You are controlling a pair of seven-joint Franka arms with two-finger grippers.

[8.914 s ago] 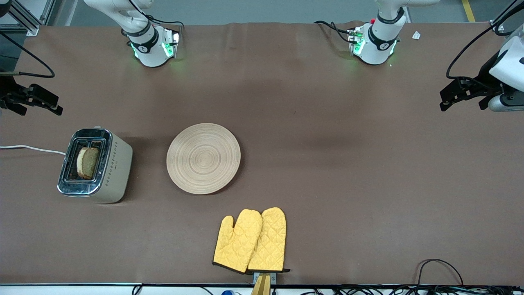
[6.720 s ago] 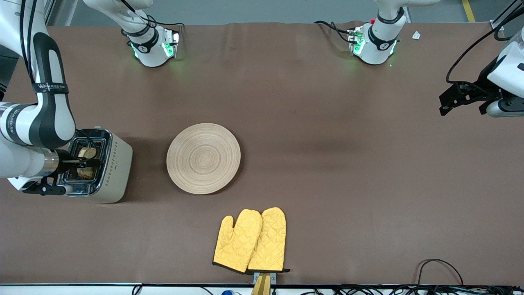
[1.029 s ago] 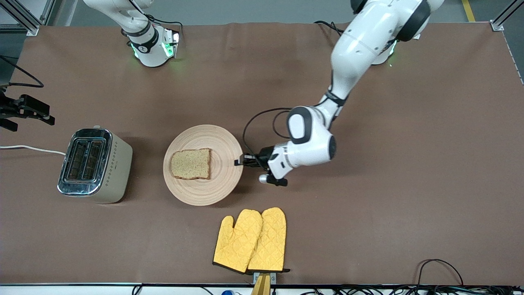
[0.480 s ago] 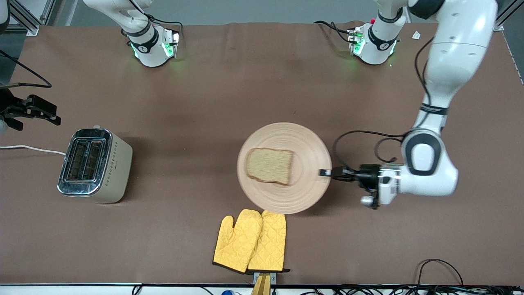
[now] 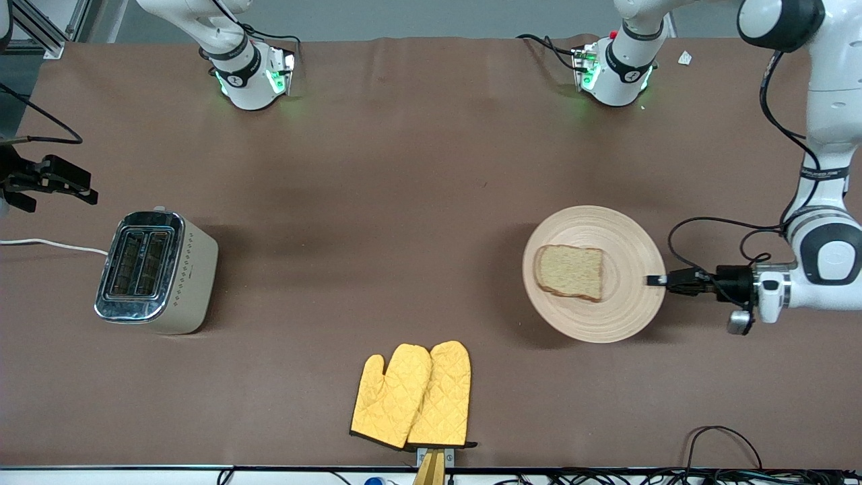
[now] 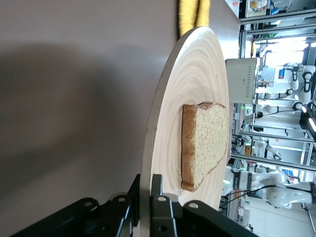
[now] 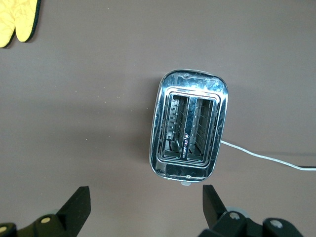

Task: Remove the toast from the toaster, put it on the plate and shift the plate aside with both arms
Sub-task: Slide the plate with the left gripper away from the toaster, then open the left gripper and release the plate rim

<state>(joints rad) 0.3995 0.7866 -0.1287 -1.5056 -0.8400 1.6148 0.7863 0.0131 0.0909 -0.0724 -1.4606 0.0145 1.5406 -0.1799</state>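
The round wooden plate [image 5: 626,303] is at the left arm's end of the table, and the toast [image 5: 570,271] lies flat on it. My left gripper [image 5: 656,279] is shut on the plate's rim on the side toward the left arm's end. In the left wrist view the fingers pinch the rim of the plate [image 6: 197,74] from above and below, and the toast [image 6: 207,143] lies just past them. My right gripper [image 5: 74,185] is open and empty, up in the air at the right arm's end. Its wrist view [image 7: 145,207] looks down on the toaster.
A chrome and cream toaster [image 5: 156,271] with empty slots stands at the right arm's end, also seen in the right wrist view [image 7: 190,128]. Its white cord [image 5: 47,244] runs off the table. A pair of yellow oven mitts [image 5: 412,396] lies near the front edge.
My left gripper has carried the plate with the toast from the table's middle toward the left arm's end. The right arm has barely moved.
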